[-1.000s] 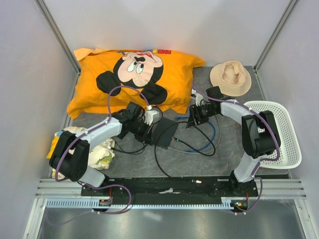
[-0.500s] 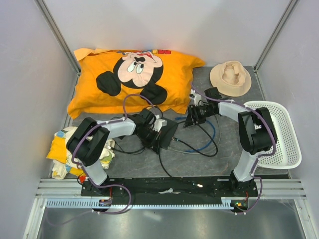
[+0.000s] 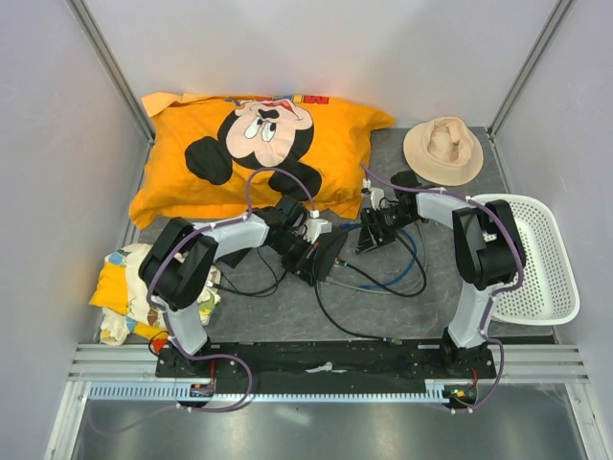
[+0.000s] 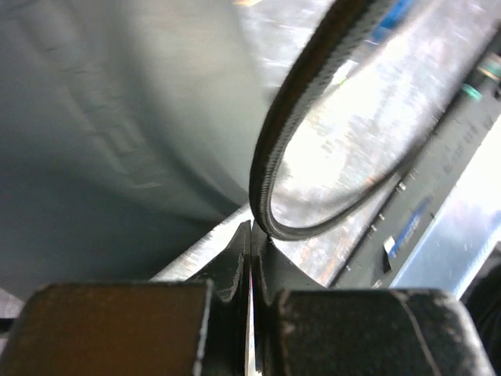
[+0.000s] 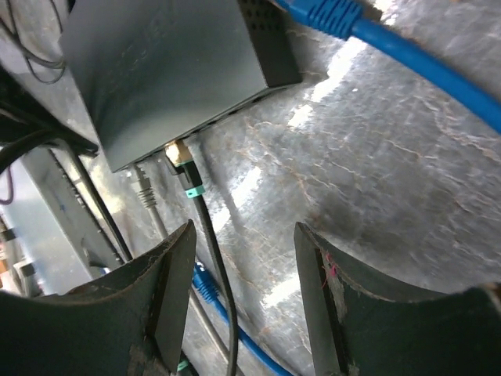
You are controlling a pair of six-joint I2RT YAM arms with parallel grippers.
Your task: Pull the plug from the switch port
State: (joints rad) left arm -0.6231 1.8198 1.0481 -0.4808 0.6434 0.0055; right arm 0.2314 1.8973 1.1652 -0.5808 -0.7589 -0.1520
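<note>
The switch [image 3: 331, 252] is a flat black box on the grey mat; in the right wrist view the switch [image 5: 172, 70] lies at the upper left. A gold plug [image 5: 181, 159] with a teal collar and black cable sits in a port on its edge, beside a grey plug [image 5: 143, 190]. My right gripper [image 5: 244, 235] is open just short of them, with the black cable running between its fingers. My left gripper [image 3: 308, 251] rests against the switch's left side. In its own view the left gripper [image 4: 254, 235] is shut on a black cable, with a loop [image 4: 270, 157] of it just past the tips.
An orange cartoon pillow [image 3: 259, 144] lies behind the switch, and a tan hat [image 3: 442, 149] sits at the back right. A white basket [image 3: 546, 259] stands at the right edge, and crumpled cloth [image 3: 124, 287] lies at the left. Blue cable [image 3: 407, 268] and black cables loop over the mat.
My left arm has swung right and its shut gripper now sits against the switch, which has shifted right and turned. The right gripper has hardly moved.
</note>
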